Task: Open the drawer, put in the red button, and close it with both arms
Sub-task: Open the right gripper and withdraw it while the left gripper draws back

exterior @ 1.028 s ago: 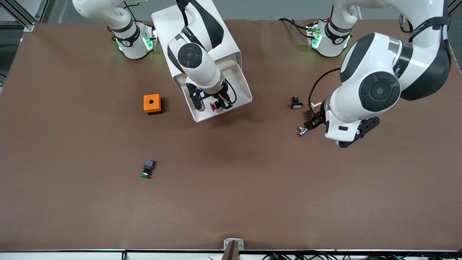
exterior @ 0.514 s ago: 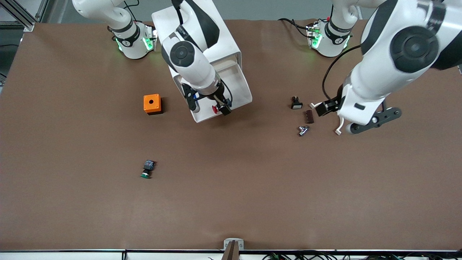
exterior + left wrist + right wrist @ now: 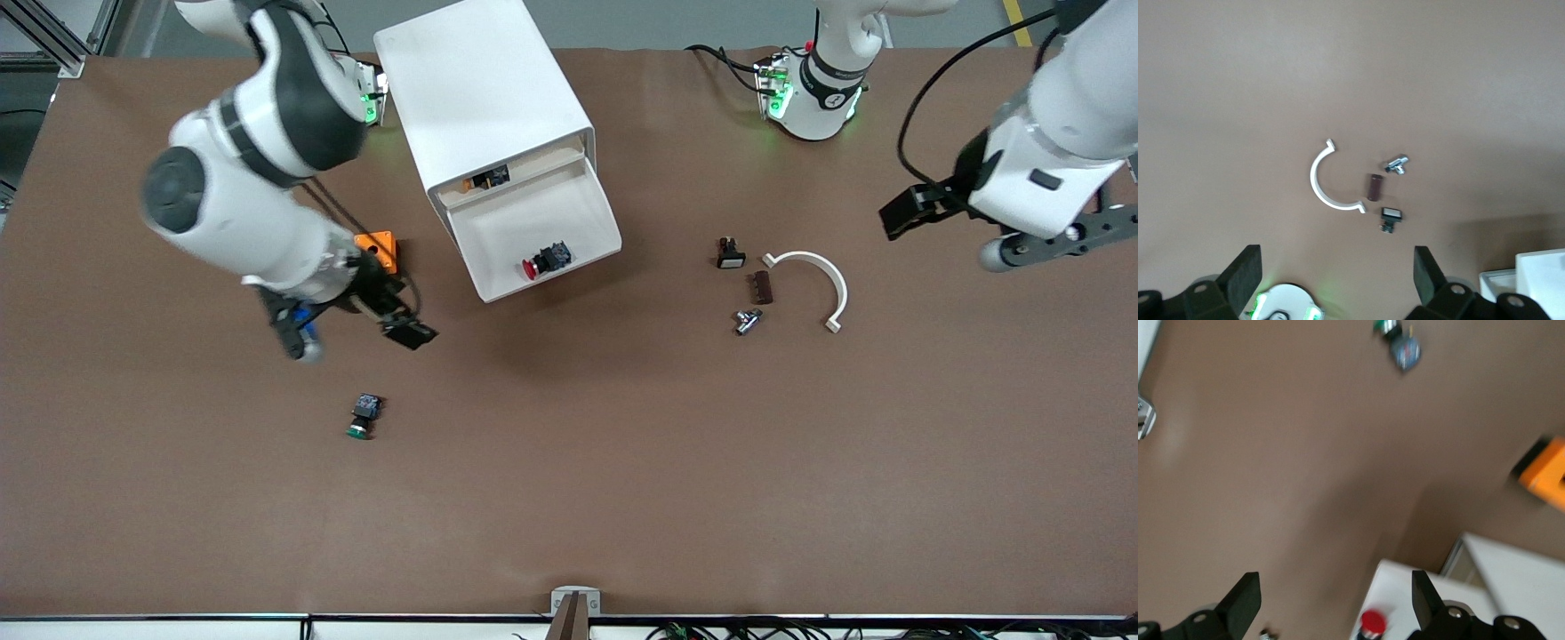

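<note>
The red button (image 3: pixel 546 259) lies on its side in the drawer (image 3: pixel 498 227), near the drawer's front wall. Its round red cap points toward the right arm's end of the table and its black body toward the left arm's, so its long axis runs roughly along that wall. The drawer is a shallow white plastic tray, pulled well out of the boxy white cabinet (image 3: pixel 480 98); it holds nothing else. The drawer above it is slightly open (an orange-and-black part shows in the gap).

The right gripper (image 3: pixel 356 333) hangs released and empty over bare table beside the orange box (image 3: pixel 380 249), its fingers (image 3: pixel 1238 603) spread wide. The left gripper (image 3: pixel 947 233) is also released and empty, over the table near the left arm's end. Below it lie a curved white clip (image 3: pixel 1328 180), a brown cylinder (image 3: pixel 1374 187) and a metal fitting (image 3: pixel 1396 164). The green-capped button (image 3: pixel 363 417) lies nearer the front camera.
</note>
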`<action>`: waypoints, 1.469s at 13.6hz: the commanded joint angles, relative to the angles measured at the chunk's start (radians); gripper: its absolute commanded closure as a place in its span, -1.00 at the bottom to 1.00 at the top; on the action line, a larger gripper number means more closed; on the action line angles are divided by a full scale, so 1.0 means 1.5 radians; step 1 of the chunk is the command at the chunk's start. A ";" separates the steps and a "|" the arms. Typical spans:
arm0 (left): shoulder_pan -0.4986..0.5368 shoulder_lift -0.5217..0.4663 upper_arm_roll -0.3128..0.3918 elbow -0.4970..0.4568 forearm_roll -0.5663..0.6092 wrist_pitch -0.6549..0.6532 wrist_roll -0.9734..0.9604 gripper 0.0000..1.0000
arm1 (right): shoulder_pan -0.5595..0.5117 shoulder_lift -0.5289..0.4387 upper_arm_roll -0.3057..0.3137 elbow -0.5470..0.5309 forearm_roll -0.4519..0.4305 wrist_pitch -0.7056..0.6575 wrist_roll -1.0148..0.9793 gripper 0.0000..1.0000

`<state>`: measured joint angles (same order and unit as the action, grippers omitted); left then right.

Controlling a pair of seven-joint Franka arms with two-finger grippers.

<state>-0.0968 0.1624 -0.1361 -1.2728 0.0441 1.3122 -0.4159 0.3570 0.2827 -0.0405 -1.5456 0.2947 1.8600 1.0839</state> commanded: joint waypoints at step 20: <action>-0.184 0.338 -0.172 -0.122 -0.015 0.541 -0.204 -0.99 | -0.190 -0.200 -0.063 -0.055 -0.228 -0.110 -0.708 -0.99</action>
<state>-0.3550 0.6605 -0.3976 -1.4961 0.0108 2.1446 -0.6544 0.0730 0.0248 -0.1474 -1.5679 -0.0173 1.6603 0.0305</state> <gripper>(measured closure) 0.000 0.000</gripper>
